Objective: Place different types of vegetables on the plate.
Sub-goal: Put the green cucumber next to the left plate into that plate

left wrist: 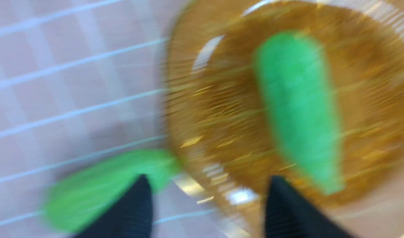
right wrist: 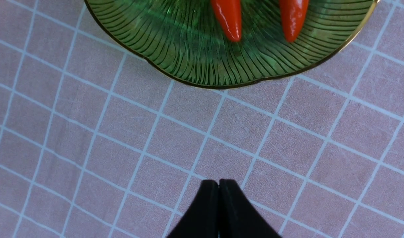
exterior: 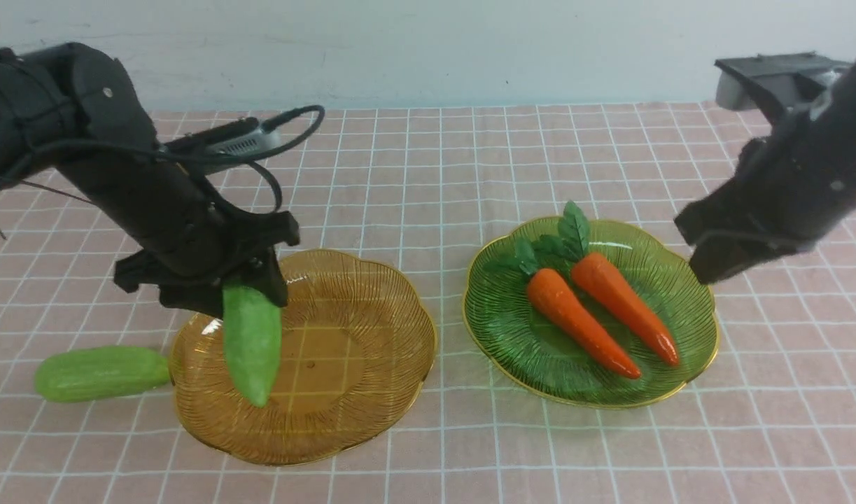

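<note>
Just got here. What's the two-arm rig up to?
It's sorting toy vegetables onto plates. Both orange carrots lie on the green plate. On the robot's left, one light-green cucumber lies on the amber plate, with the left pincer open and empty over that side. The other cucumber is on the tablecloth beside the amber plate, not yet placed. The right pincer is shut and empty, away from the carrots.
</note>
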